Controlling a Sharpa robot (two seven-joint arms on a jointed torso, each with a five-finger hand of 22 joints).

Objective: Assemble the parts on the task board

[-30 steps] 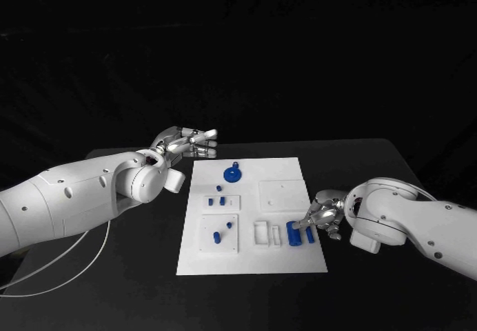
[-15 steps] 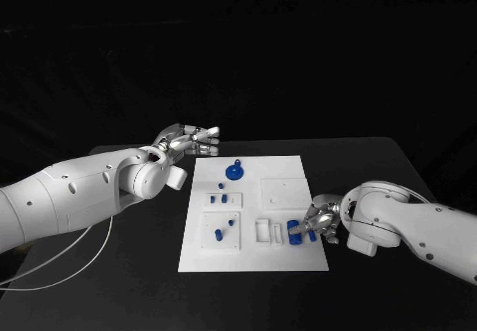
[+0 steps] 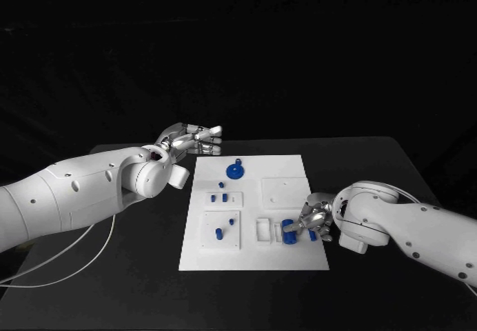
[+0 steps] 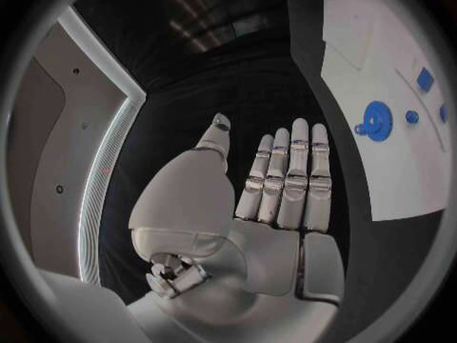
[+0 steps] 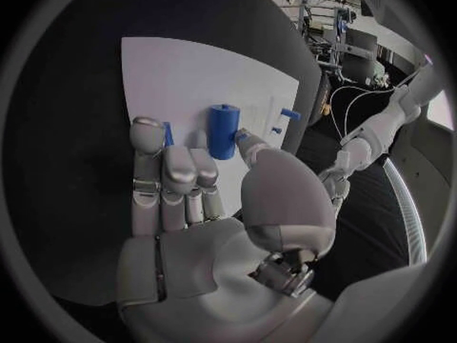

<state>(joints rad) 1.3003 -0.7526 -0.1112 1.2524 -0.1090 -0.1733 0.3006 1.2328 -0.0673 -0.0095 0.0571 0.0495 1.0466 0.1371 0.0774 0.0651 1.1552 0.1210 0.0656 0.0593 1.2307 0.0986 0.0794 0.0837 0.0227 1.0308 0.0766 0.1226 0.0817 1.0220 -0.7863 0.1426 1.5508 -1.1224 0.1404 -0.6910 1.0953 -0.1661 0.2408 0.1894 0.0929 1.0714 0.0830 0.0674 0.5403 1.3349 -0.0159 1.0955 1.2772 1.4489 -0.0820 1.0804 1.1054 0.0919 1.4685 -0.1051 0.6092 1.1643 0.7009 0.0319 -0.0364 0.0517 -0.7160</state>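
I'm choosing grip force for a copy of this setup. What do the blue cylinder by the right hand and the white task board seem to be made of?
Blue cylinder: likely hard plastic, possibly printed; uniform saturated colour, matte sides with a soft sheen, crisp rim.

Task board: probably rigid plastic or painted sheet; flat, even matte white, no glare, with raised white blocks. Neither material can be confirmed from looks alone.

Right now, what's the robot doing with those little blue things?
It's putting small parts together on a white task board on a black table. Its right hand is down at the board's near right side, with its fingers at a blue cylinder; whether it actually grips it is hard to tell. Its left hand is held open beside the board's far left corner, holding nothing. A blue gear sits at the board's far end.
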